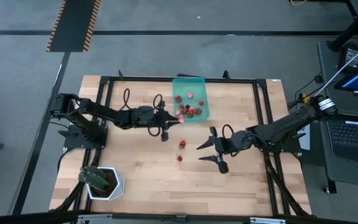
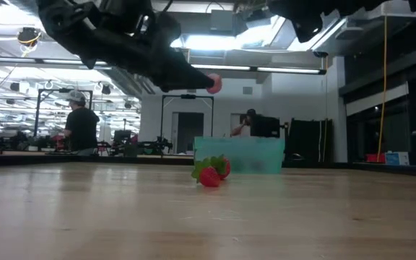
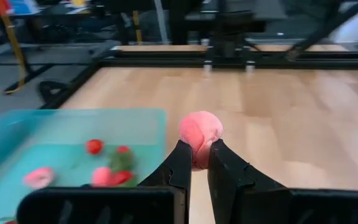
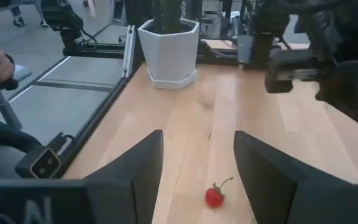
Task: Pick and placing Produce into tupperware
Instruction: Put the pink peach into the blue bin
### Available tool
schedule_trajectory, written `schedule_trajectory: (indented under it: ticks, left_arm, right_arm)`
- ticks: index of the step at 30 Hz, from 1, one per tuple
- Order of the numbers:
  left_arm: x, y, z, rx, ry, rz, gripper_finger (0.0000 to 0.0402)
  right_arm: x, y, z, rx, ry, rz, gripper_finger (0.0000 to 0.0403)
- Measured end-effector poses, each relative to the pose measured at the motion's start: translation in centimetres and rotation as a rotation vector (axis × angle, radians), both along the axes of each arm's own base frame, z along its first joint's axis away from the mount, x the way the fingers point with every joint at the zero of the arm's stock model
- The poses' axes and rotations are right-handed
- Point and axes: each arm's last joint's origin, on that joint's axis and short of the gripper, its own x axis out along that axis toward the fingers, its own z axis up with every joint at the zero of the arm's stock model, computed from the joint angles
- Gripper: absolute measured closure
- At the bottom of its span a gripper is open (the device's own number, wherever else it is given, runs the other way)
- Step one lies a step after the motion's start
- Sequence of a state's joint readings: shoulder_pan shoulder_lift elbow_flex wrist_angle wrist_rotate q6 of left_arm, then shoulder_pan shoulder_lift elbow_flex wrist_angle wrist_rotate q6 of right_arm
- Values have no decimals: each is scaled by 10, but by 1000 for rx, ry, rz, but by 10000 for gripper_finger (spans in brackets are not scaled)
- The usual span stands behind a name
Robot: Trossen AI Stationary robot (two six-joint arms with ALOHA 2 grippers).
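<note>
Mid-transfer: left tool [image 3: 199, 163] clamped on a small pink round fruit [image 3: 200, 132], hovering beside the shallow teal translucent plastic tupperware [image 1: 189, 91] at the table's far edge. Next: shifting over, releasing. Right tool [image 4: 197, 168] half open above a tiny red stemmed berry [image 4: 214, 197] mid-table.

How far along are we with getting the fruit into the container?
Mostly done: several small red fruits already lie in the translucent teal rectangular container. In hand: the left gripper pinches a pale pink round fruit beside the container's edge, not yet dropped. Left: two small red fruits on the wooden table, one green-topped, another nearer the right gripper, which hovers open above the table.
</note>
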State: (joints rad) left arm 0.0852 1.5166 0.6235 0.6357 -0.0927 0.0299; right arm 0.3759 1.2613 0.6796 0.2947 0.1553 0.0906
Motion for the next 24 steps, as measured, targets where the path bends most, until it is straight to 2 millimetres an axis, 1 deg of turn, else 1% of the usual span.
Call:
schedule_trajectory:
  ticks: [4, 6, 8, 10, 15, 20, 24]
  left_arm:
    - [-2, 16, 0, 13, 3, 98, 376]
    - [2, 22, 2, 8, 29, 106, 376]
    - [10, 27, 5, 10, 80, 109, 376]
    - [22, 35, 10, 22, 137, 113, 376]
    - [48, 63, 13, -15, 295, 151, 376]
    - [64, 86, 5, -89, 401, 117, 376]
    - [72, 98, 2, -109, 436, 117, 376]
  right_arm:
    - [-1, 0, -1, -45, 1, 9, 205]
    - [0, -1, -1, -51, 1, 7, 205]
    - [0, -3, -2, -56, 14, -3, 205]
    - [0, -4, -3, -60, 18, -14, 205]
    - [0, -6, -5, -64, 42, -19, 205]
    - [-1, -6, -9, -78, 86, -17, 205]
    - [-2, -7, -11, -86, 109, -16, 205]
